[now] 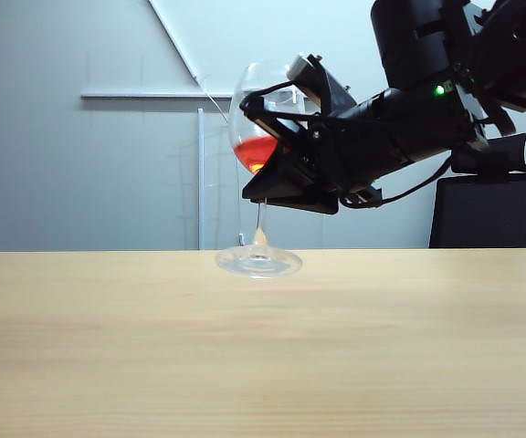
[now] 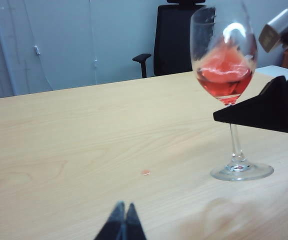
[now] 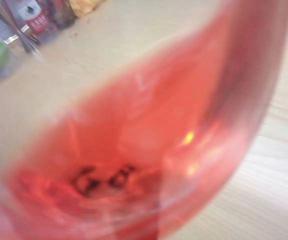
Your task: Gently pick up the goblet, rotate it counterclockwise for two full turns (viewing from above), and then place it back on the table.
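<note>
Toward one o'clock from the middle of the exterior view, our right gripper [image 1: 268, 109] is wrapping its dark fingers around the stem of the goblet [image 1: 256, 146], its arm coming in from two o'clock. Its jaws are standing narrow, closed on the glass stem. We are seeing the goblet upright, its round foot sitting at the far edge of the table [image 1: 263, 356]; whether the foot is touching the wood or hanging just above it, we cannot tell. Red-orange liquid is sloshing in the lower part of the bowl, riding up one side.

From our left wrist view, the goblet [image 2: 224, 65] is standing at three o'clock, with the right gripper's black finger [image 2: 264, 107] lying across the top of the stem just below the bowl. The table [image 2: 84, 140] is stretching pale and wood-grained, with a small reddish spot [image 2: 145, 172] lying on it at about nine o'clock from the goblet's foot, well apart from it. Our left gripper [image 2: 123, 222] is sitting at six o'clock, well above the table, its two dark tips pressed together with nothing between them.

From our right wrist view, the goblet [image 3: 149, 150] is filling nearly everything, blurred and red. Behind the table, a black office chair [image 1: 489, 212] is standing at three o'clock in the exterior view.
</note>
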{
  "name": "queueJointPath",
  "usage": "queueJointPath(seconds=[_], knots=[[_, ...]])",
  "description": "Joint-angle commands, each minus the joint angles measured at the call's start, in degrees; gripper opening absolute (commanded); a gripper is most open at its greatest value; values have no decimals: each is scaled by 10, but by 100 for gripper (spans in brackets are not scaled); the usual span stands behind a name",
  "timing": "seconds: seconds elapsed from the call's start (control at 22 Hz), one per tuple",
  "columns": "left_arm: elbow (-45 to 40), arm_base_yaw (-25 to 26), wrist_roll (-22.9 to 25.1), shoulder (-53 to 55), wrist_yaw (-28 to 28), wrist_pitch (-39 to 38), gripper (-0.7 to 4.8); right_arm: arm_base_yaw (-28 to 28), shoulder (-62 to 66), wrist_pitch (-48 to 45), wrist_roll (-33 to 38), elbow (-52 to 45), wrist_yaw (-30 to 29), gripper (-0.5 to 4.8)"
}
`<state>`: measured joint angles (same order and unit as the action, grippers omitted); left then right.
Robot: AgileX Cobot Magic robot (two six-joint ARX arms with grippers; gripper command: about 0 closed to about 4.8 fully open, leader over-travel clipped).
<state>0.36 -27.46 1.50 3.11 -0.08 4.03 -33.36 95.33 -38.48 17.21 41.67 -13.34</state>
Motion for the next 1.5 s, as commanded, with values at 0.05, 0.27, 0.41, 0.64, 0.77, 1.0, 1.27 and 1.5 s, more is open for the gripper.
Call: queueJointPath(seconds=[0.05,0.27,0.41,0.64,0.77,1.0,1.27,1.5], knots=[[2,0,0,-10,1,8,-5,-10,-6,11,-54,16,11,-7],[2,0,0,-15,1,7,-5,-33,-7,52,-119,25,33,-7],[2,0,0,-15,1,7,-5,-59,-11,53,-180,25,80,-7],[2,0,0,-15,1,7,-5,-98,-21,34,-224,25,108,-7],[2,0,0,-15,1,7,-5,-103,-25,13,-238,21,104,-7],[2,0,0,-15,1,7,-5,-109,-33,-119,-247,-32,70,-7],[2,0,0,-15,1,7,-5,-108,-33,-281,-214,-114,51,-7],[2,0,0,-15,1,7,-5,-90,-33,-371,-139,-161,14,-7]])
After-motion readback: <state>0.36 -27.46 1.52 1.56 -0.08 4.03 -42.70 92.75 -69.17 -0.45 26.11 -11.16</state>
